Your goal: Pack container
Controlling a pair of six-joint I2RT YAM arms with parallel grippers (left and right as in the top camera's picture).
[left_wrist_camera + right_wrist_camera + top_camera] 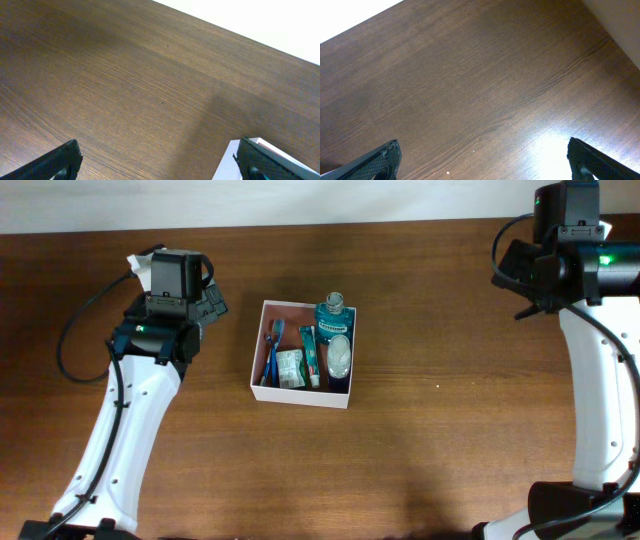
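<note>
**Item 1.** Dark brown wood-grain desk point(450, 430). It carried everything listed here.

**Item 2.** Shallow square container point(300, 396) with thin white walls and a pinkish-brown inside.
- It stood near the middle of the desk, a little left of centre, between the two arms and touched by neither.
- One white corner point(224, 167) showed at the lower right of the left wrist view.

**Item 3.** Contents of the container.
- A translucent blue plastic bottle point(333, 315) sat at the far right corner.
- A pale oval object point(341, 355) lay just near of the bottle, against the right wall. Its kind could not be told.
- A green-and-white tube point(310, 352) lay lengthwise in the middle.
- A small white packet point(290, 368) lay just left of the tube, toward the near wall.
- A blue-handled toothbrush point(272, 350) lay along the left wall.

**Item 4.** Left end effector point(157, 157), with two black fingers.
- It was released, the fingers spread wide with only bare desk between them, grasping nothing.
- It was positioned just left of the container, on a white-shelled arm point(130, 410).

**Item 5.** Right end effector point(482, 152), with two black fingers.
- It was released and spread wide over bare desk, grasping nothing.
- It was positioned at the far right of the desk, well apart from the container.
</note>
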